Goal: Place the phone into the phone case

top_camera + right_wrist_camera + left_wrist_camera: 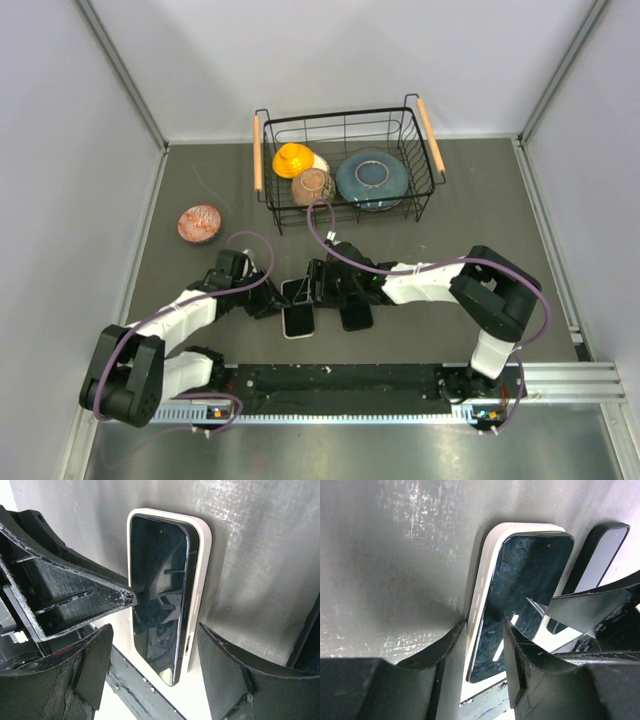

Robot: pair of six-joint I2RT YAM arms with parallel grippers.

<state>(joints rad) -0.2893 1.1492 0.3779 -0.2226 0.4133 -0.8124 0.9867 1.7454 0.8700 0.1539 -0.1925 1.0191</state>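
Note:
The dark phone [299, 322] lies face up in the white phone case [286, 331] on the table between the arms. In the right wrist view the phone [160, 595] sits inside the case [202, 555], with one long edge standing a little proud of the rim. My left gripper [484, 627] is open; one finger is outside the case's side [479, 587] and the other is over the phone's screen [525, 580]. My right gripper [155, 630] is open and straddles the phone's end.
A second black phone-shaped slab [355, 315] lies just right of the case, also in the left wrist view [601, 555]. A wire basket [345, 125] at the back holds an orange object, a brown bowl and a blue plate. A pinkish bowl [200, 224] sits at the left.

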